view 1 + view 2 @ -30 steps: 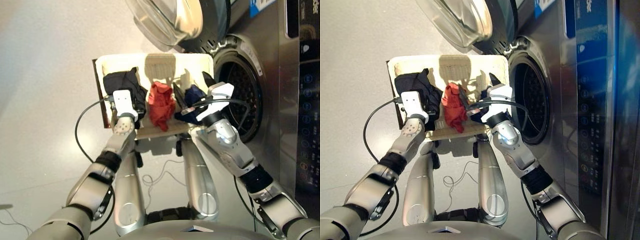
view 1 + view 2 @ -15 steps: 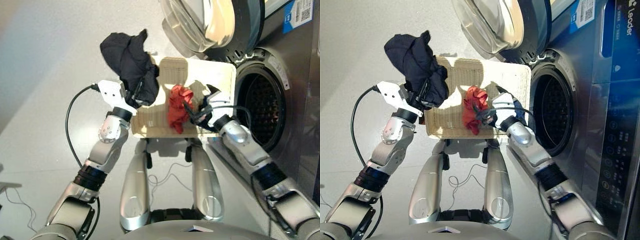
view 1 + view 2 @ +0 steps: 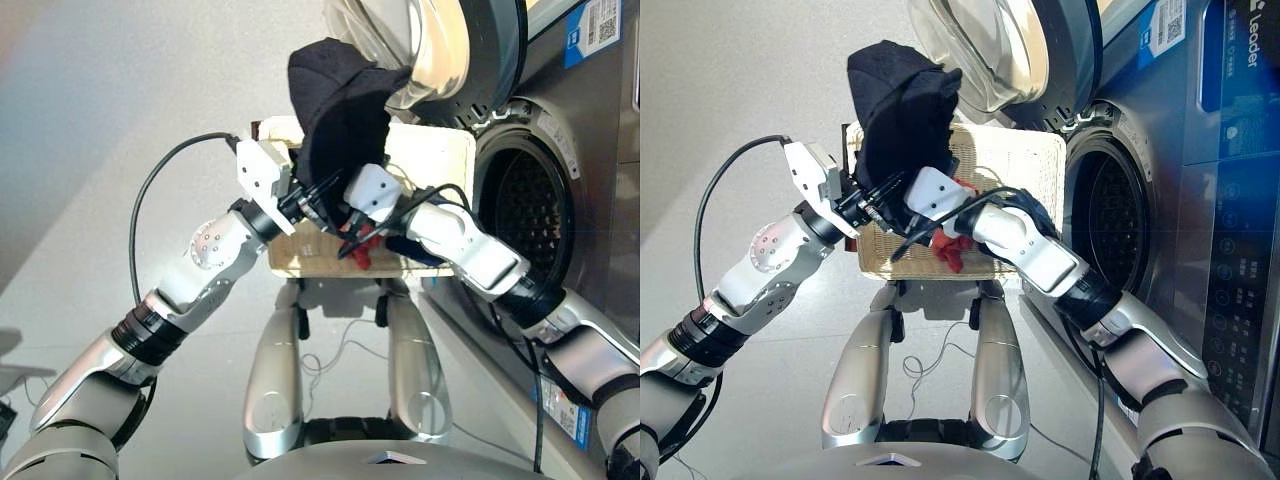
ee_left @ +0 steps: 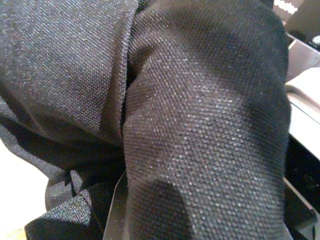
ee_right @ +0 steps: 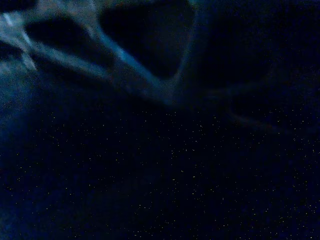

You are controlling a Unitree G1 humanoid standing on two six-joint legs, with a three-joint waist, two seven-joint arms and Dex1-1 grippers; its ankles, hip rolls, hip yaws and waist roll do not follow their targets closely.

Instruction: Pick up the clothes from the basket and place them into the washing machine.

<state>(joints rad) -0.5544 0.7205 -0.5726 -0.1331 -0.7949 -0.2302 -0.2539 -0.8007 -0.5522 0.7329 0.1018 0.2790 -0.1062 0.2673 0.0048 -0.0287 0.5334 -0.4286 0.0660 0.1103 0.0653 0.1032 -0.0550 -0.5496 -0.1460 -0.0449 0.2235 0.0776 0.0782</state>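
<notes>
- Left gripper [image 3: 318, 205], centre of the head view, holds the black garment [image 3: 340, 120] up above the basket [image 3: 440, 160]; I read it as clenched on the cloth, which stands in a tall bunch reaching the upper centre of frame.
- Left wrist view is filled by that black knit; the fingers are hidden by it.
- Right gripper [image 3: 350, 232] sits just right of the left one, almost touching it, at the foot of the black bunch. I cannot tell whether its claw is clenched or released; the right wrist view shows only dark cloth.
- Orange-red garment [image 3: 362, 250] shows as a small scrap just beneath the right gripper, over the basket's near edge.
- Navy garment [image 3: 412, 247] lies at the basket's near right, mostly hidden under the right forearm.
- Basket is centre frame, right end next to the washer [image 3: 560, 150]; both arms and the black cloth cover most of it.
- Drum opening [image 3: 525, 215] at right, unobstructed. The glass door [image 3: 420, 45] hangs open at upper centre, directly behind the top of the raised black cloth.
- Black cable [image 3: 160, 200] loops off the left wrist at centre left.
- Blue sticker [image 3: 590, 30] in the upper right corner.
</notes>
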